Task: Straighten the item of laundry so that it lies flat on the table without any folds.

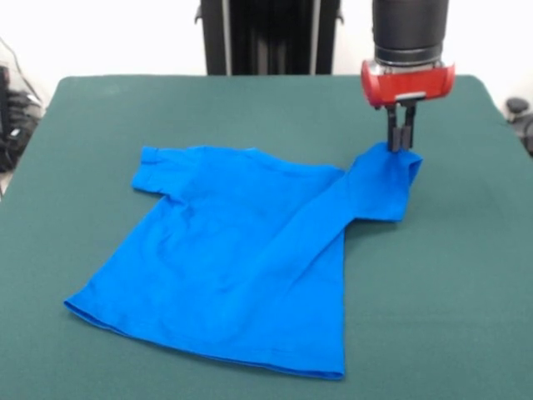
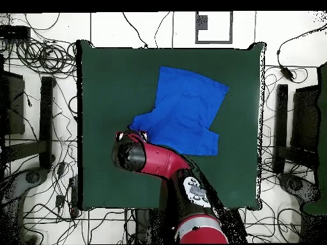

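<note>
The item of laundry [image 1: 241, 258] is a bright blue T-shirt spread over the middle of the dark green table [image 1: 100, 117]. Its body lies mostly flat, with a ridge running up toward the right sleeve [image 1: 387, 179]. That sleeve is lifted off the felt, and my gripper [image 1: 401, 143] hangs straight down on its top edge, fingers close together and pinching the fabric. In the overhead view the shirt [image 2: 188, 108] shows on the table [image 2: 108, 83], and the arm's wrist [image 2: 131, 153] covers the gripper and the held sleeve.
Cables and stands [image 2: 38, 115] lie on the floor around the table. The arm's red and black links [image 2: 191, 191] reach over the table's near edge in the overhead view.
</note>
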Motion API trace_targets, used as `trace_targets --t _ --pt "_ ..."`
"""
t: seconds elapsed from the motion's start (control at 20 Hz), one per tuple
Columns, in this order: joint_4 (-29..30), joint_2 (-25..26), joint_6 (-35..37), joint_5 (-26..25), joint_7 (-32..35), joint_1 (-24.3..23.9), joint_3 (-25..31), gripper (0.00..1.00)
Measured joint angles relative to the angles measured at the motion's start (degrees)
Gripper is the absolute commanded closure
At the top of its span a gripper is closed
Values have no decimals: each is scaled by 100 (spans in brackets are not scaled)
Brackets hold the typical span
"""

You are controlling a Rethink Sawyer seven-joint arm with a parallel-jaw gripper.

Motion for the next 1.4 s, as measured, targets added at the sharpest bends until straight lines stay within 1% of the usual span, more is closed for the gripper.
trace_targets --t 0.45,0.6,0.65,1.4 --pt "0 1 -25 125 0 41 4 100" --pt "0 1 -140 143 0 42 4 100" --pt "0 1 -282 143 0 42 4 0" --pt "0 1 -663 156 0 94 4 0"
